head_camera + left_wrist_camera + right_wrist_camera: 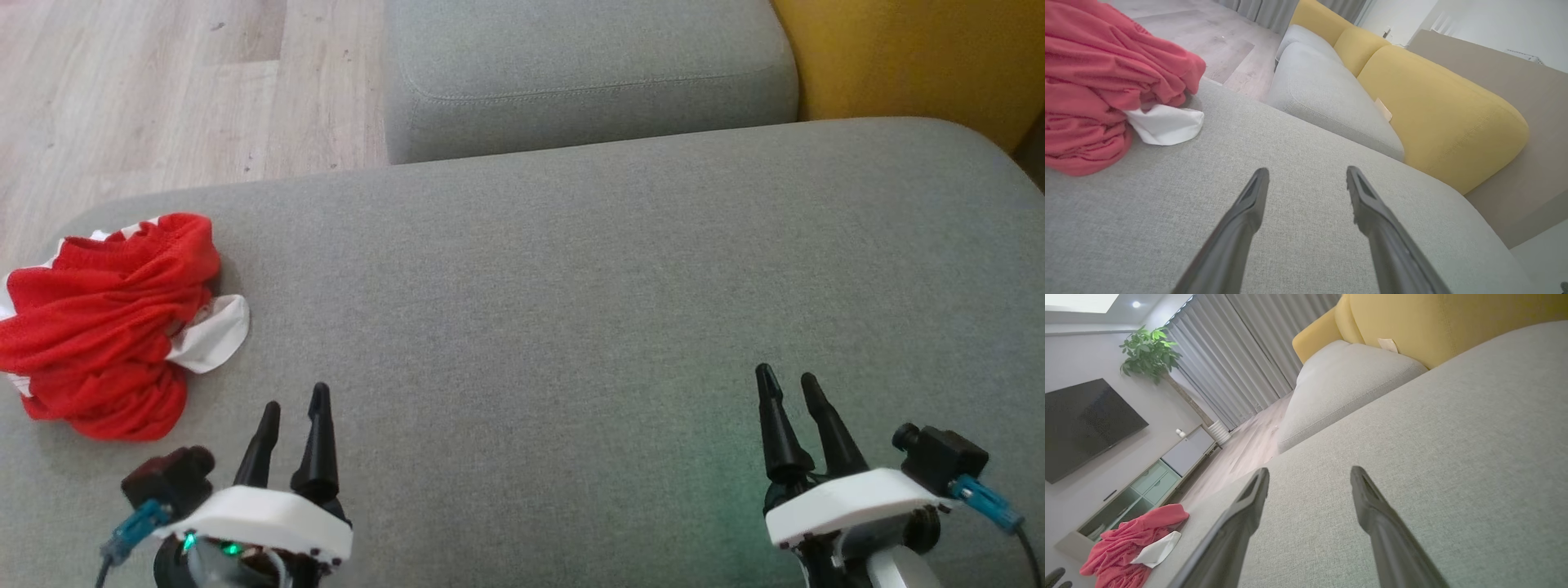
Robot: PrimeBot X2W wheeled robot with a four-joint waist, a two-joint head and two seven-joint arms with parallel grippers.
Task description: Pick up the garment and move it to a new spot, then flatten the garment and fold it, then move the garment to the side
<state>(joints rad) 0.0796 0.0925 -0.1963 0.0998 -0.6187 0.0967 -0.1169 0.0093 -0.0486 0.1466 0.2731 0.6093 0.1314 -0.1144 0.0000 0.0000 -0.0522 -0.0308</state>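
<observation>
Fingers (pixel 1243 216) of the left gripper (pixel 295 396) are seen spread apart with nothing between them, over the grey sofa seat (pixel 571 286). The right gripper (pixel 786 372) is likewise held wide and empty, well apart on the other side. The garment (pixel 106 327) — a red piece of what looks like mesh, with a white panel (pixel 219 333) showing from under its folds — is found crumpled in a heap at the seat's left end, near the edge by the wooden floor (pixel 163 82). It lies near the left gripper, ahead of it and to its left, and is touched by neither gripper. No step of the task is judged begun.

The cloth is judged light, soft and limp. It can be expected to sag and trail when lifted, and an open weave may be snagged by a fingertip. A pinch on one raised fold at the top of the heap is thought best for the carry. For flattening, hem or waistband corners would have to be found, and these are hidden in the bundle. Beyond, a second grey cushion (pixel 588 73) and a yellow backrest (pixel 914 57) are seen.
</observation>
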